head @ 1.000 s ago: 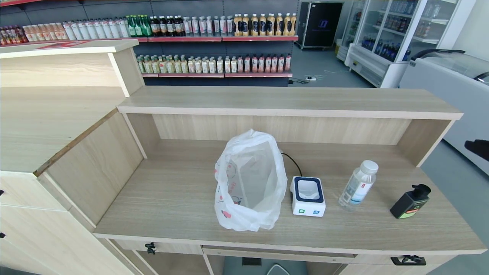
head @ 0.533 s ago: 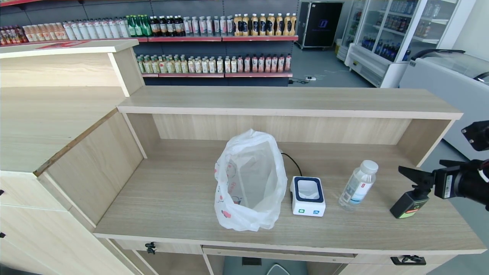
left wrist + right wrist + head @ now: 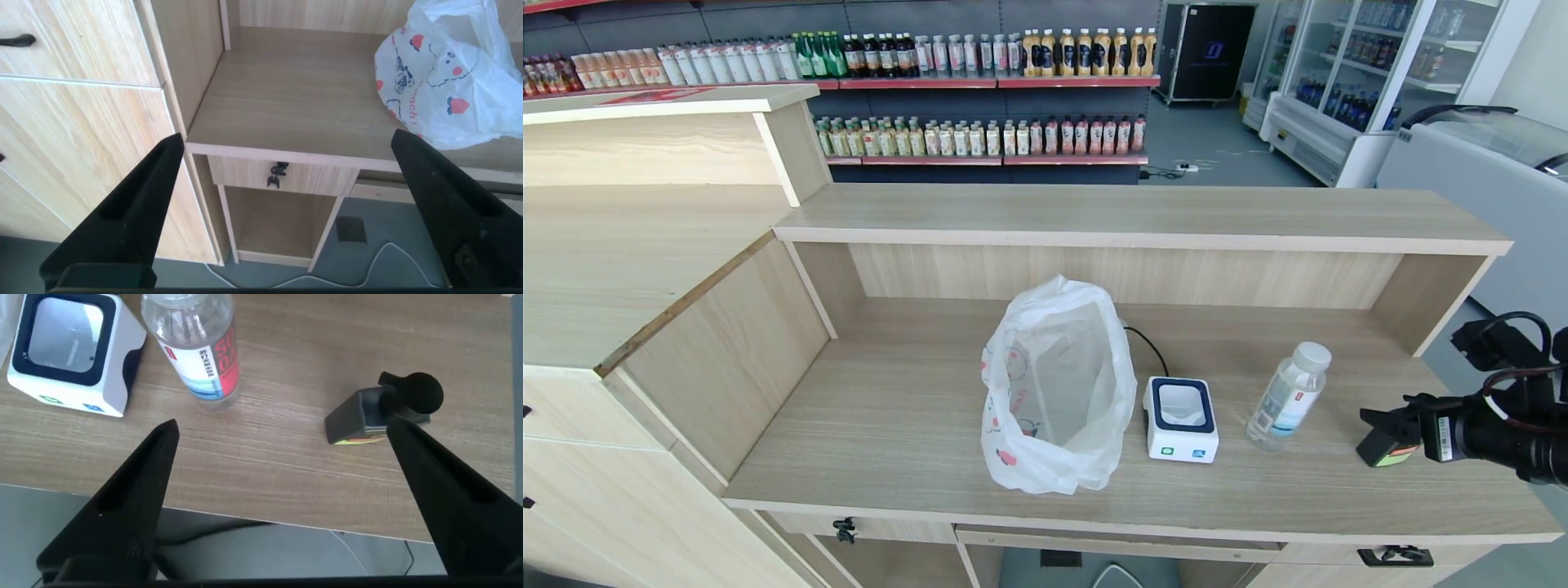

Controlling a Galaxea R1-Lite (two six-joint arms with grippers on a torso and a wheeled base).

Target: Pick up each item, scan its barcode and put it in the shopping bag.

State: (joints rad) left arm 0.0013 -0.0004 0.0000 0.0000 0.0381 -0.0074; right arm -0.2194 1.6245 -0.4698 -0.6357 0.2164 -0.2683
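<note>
The right gripper hovers low over the right end of the counter, fingers spread wide with nothing between them. Just ahead of its fingertips is the black pump bottle, which seems to stand upright. It touches neither finger and sits off-centre in the gap, close to one finger. Farther from the hand comes the water bottle, then the barcode scanner, and beyond that the shopping bag with its mouth gaping upward.

The off-centre line is the likely trouble: an advancing finger could clip the body or the jutting pump head and tip the bottle, or shove it toward the counter's front edge, which lies near. Closing on the narrow pump head rather than the body would probably give a poor hold.

Bare wood lies between the pump bottle and the water bottle. A side panel rises behind the hand and an upper ledge overhangs the back, so a lift is safer kept forward. The way to the scanner passes the water bottle, which could be knocked.

The left gripper, also spread open and empty, hangs above the counter's front left corner, well apart from every item.
</note>
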